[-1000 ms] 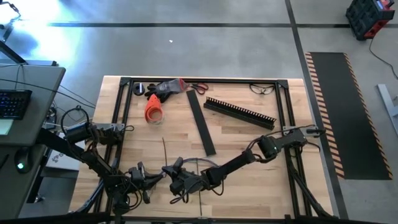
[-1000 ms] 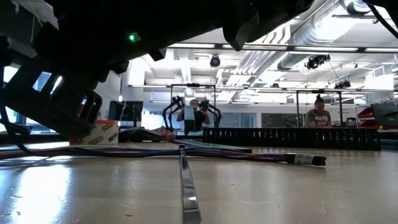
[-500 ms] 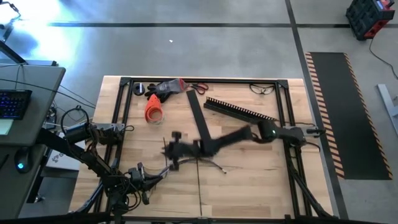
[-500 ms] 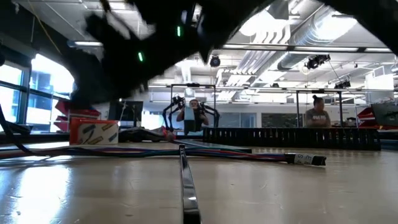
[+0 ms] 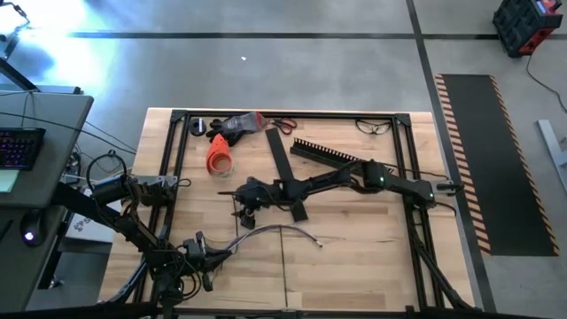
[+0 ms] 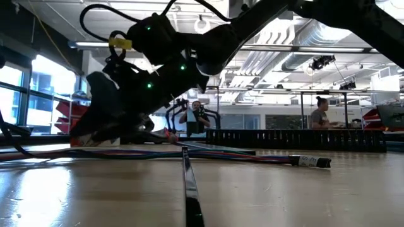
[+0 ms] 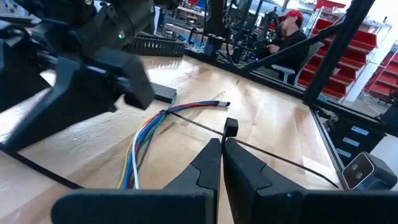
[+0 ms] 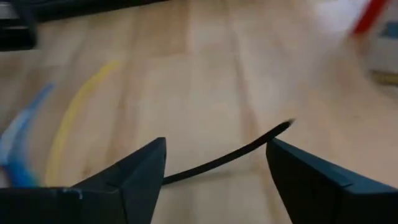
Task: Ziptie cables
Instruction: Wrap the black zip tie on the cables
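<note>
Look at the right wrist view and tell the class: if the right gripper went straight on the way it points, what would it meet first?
Probably the thin black zip tie lying between the open right gripper fingers, then the wooden tabletop; depth is hard to judge.

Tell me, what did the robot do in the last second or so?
The right gripper swung away from the near edge of the table, where it sat beside the left gripper, up to mid-table by the flat black strip. Its fingers are open and hold nothing. The cables lie about where they were. The left arm, the orange cone and the slotted channel stayed put.
</note>
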